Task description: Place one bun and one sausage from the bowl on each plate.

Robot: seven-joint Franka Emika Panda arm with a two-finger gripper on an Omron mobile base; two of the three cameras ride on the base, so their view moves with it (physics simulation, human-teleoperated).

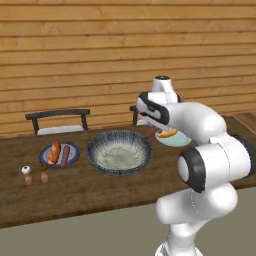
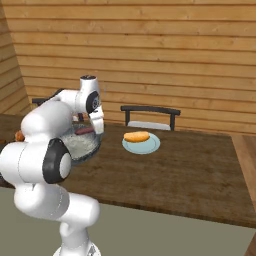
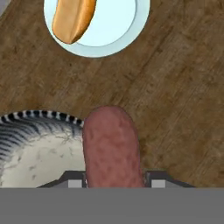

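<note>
A sausage (image 3: pixel 111 146) is held clamped in the closed gripper (image 3: pixel 113 181) above the bowl (image 3: pixel 39 120) rim, presumably for carrying to the pale teal plate (image 3: pixel 118 26) beside its bun (image 3: pixel 72 17).

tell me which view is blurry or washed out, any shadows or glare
Hand view: the sausage held in the tool looms large and soft-edged, the teal plate looks washed out. Left base view: even light, faint shadow under the bowl. Right base view: no glare on the table.
</note>
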